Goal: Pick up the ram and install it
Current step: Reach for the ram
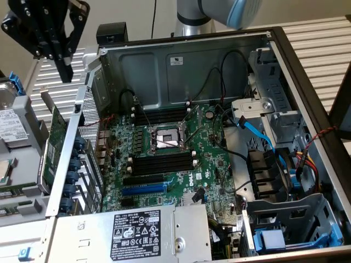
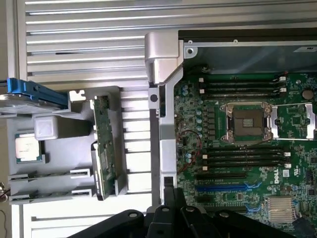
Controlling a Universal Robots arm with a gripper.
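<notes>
Pickup is pending: the black end effector (image 1: 66,75) is shut and empty at eleven o'clock of the metal computer case (image 1: 164,60). The thin green ram (image 1: 19,190) is seated edgewise in a grey holder (image 1: 37,207) at eight o'clock; a centred, square grip is advised. "DELL" is printed on the green motherboard (image 1: 214,164).

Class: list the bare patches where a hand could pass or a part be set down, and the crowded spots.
Free: slatted table alongside the grey parts holder, and the strip between holder and case wall. Crowded: motherboard, cabled drive bays.
</notes>
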